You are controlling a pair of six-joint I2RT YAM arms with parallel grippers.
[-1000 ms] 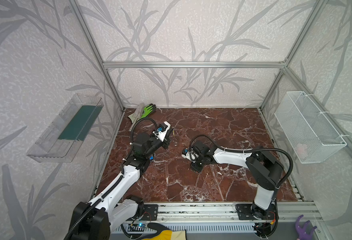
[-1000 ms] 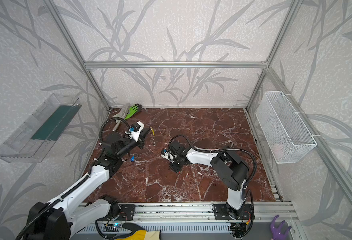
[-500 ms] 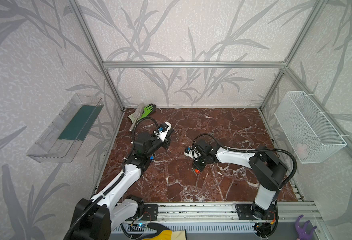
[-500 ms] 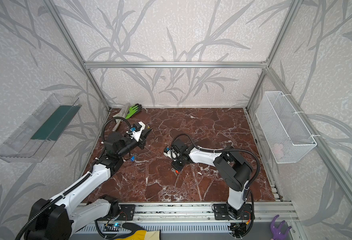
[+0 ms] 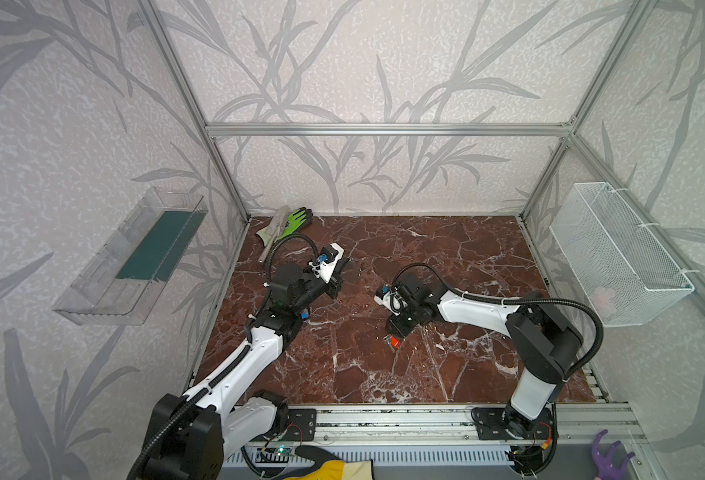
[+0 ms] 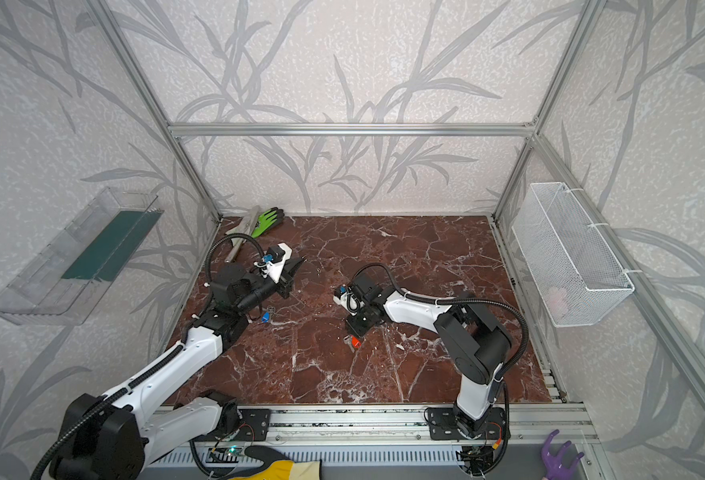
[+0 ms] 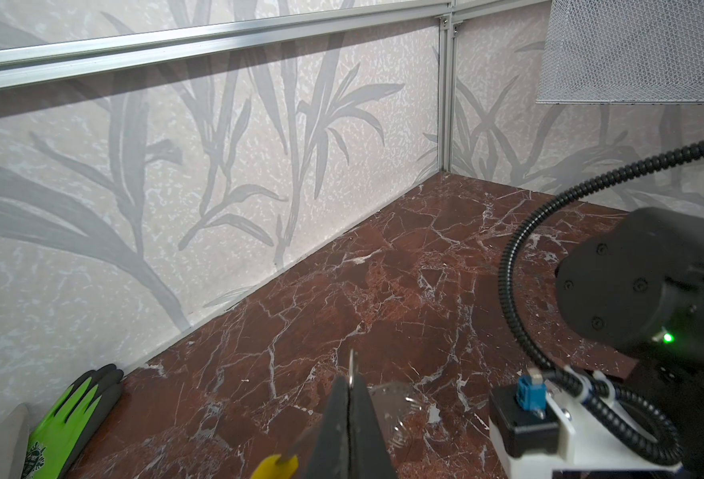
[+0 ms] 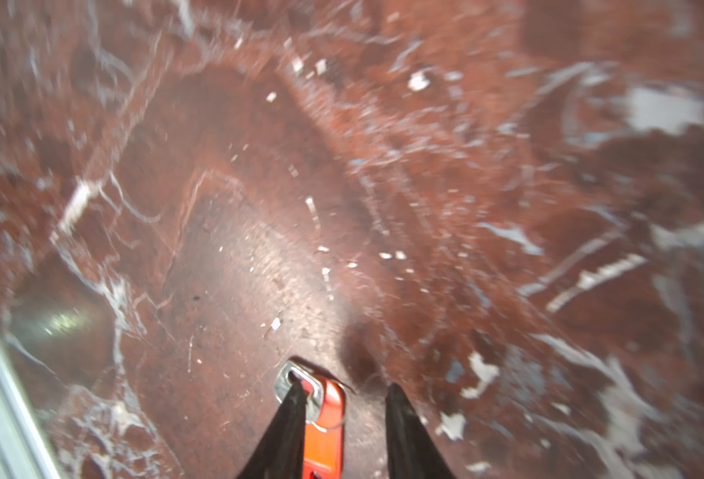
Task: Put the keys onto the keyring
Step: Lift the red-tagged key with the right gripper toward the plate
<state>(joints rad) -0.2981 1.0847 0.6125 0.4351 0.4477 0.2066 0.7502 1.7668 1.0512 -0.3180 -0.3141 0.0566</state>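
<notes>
Going for red key (image 8: 326, 431) w/ R gripper (image 8: 344, 387), jaws spread over it; L gripper (image 7: 348, 390) pinches keyring (image 7: 351, 363). Next I reckon: close squarely, lift.

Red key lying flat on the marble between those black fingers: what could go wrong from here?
The red key lies flat on the table, off-centre against one of the open right fingers; closing could push it aside rather than pinch it.
The left fingers pinch the keyring by a thin edge; it might twist when a key is pushed on.
The blue key lies beside the left arm, which could knock it.
</notes>
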